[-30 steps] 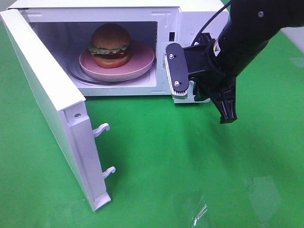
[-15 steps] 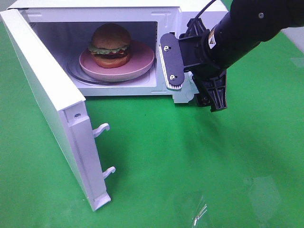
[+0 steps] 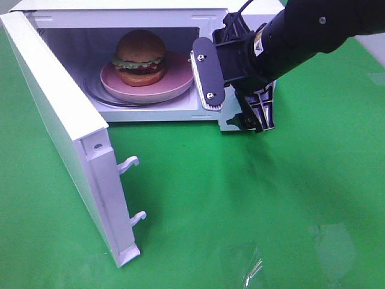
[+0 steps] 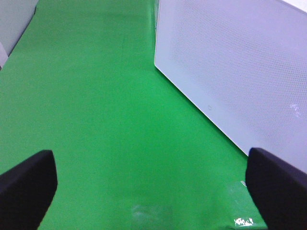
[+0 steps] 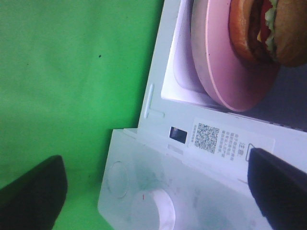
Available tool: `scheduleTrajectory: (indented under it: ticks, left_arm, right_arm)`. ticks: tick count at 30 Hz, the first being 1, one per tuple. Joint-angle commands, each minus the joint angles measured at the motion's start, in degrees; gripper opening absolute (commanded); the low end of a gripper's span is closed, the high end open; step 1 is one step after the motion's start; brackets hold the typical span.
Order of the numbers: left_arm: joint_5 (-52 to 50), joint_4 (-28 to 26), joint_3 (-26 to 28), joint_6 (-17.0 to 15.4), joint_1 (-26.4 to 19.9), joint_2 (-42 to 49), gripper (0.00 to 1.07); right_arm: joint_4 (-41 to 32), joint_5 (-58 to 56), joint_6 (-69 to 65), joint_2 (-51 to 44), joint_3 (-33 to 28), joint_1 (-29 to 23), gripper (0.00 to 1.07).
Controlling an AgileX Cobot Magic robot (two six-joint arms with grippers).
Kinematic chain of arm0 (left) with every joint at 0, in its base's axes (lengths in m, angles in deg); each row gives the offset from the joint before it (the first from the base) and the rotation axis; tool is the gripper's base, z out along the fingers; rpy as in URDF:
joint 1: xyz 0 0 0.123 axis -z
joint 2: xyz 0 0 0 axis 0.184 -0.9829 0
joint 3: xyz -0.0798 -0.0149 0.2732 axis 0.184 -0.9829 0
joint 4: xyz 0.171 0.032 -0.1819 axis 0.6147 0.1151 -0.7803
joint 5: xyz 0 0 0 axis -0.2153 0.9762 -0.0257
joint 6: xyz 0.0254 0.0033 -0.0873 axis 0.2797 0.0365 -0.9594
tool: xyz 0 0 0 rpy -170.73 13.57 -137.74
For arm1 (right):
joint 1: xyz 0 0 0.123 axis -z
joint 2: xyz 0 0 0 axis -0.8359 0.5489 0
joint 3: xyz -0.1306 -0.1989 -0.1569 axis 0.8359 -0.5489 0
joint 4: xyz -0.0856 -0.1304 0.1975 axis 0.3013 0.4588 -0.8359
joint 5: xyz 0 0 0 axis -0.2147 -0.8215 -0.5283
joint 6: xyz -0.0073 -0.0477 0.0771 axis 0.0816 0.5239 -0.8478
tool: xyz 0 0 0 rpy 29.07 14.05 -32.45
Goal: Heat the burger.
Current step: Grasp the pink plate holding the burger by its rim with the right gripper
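Inside, the burger (image 3: 140, 57) sits on a round pink plate (image 3: 177, 81) in the cavity of a white microwave (image 3: 162, 114). The plate rests on the glass turntable (image 3: 95, 90), and the door (image 3: 57, 114) is swung wide on the left of the high view. Just right of the opening, the right gripper (image 3: 233, 96) hovers at the control panel with its jaws spread wide and nothing between them. Its black arm reaches in from the upper right and hides most of the panel (the wrist camera catches a white dial (image 5: 152, 211) and a QR-code label (image 5: 207, 136) between the fingertips). The left gripper (image 4: 153, 191) is likewise parted and empty above the green tabletop (image 3: 240, 211), near a white dotted panel (image 4: 230, 72). Its arm lies outside the high view.
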Motion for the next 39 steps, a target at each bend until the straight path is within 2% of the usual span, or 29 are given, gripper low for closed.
scheduleTrajectory:
  ticks: [1,19,39]
  left_arm:
    - [-0.7,-0.1,0.1,0.0,-0.1,0.3,1.01]
    - [-0.7,-0.1,0.1,0.0,-0.1,0.3,1.01]
    - [-0.7,-0.1,0.1,0.0,-0.1,0.3,1.01]
  right_arm:
    - [0.2,1.6,0.5,2.2,2.1,-1.1,0.99]
    - [-0.4,3.8,0.2,12.3,12.8,-2.6,0.98]
    - [-1.8,3.7,-0.2,21.0,20.9,-2.6,0.95]
